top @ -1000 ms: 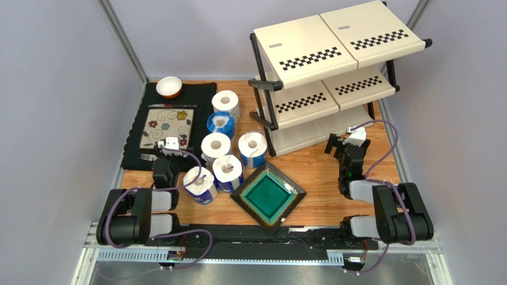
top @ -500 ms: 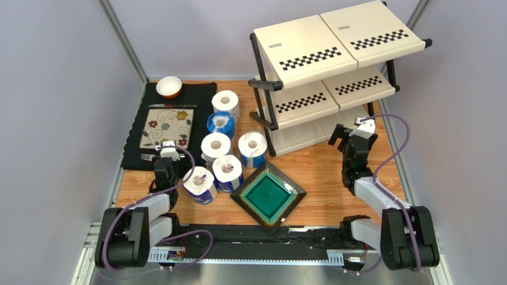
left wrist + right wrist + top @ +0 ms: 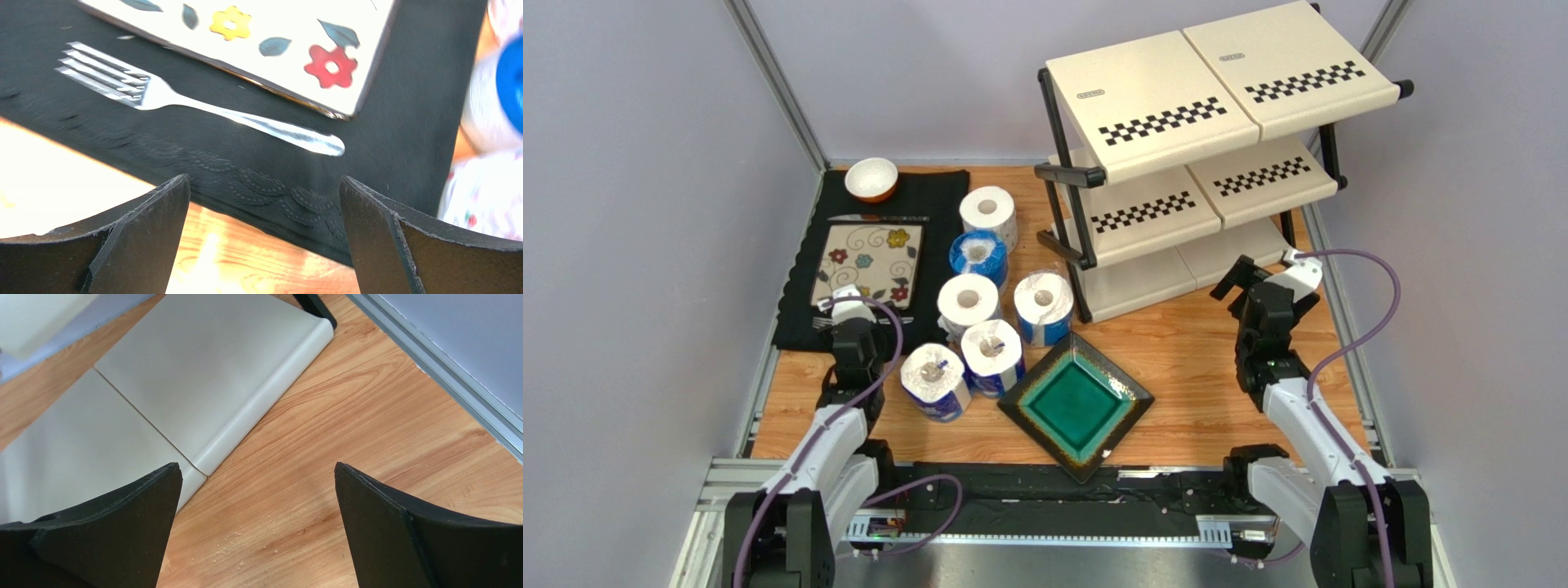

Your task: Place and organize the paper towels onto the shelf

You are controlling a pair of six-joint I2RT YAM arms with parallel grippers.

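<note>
The left pincer [image 3: 264, 180] is spread and empty, low over the near edge of the black mat [image 3: 405, 122], with a fork [image 3: 202, 101] just beyond its tips and a flowered tile [image 3: 276, 43] past that. It faces none of the rolls: the nearest roll [image 3: 936, 380] stands just to its right on the surface, showing in the wrist view only as a blurred white edge. The other five cluster behind that roll, several touching, between the mat and the shelf [image 3: 1185, 135]. None is on the shelf yet. The right pincer [image 3: 258, 465] is also spread and empty, over bare wood just beside the front corner of the shelf's lowest panel [image 3: 202, 373], well apart from every roll, with a green plate [image 3: 1075, 402] lying between. The likely trouble is on the left: closing or dropping where it is would catch the fork or bunch the mat, so it probably has to swing right first. Because the rolls stand so tight, a careless reach could topple neighbours, and a hard squeeze would crush the soft paper. On the right, the pincer is close enough that it could knock the shelf's frame.
</note>
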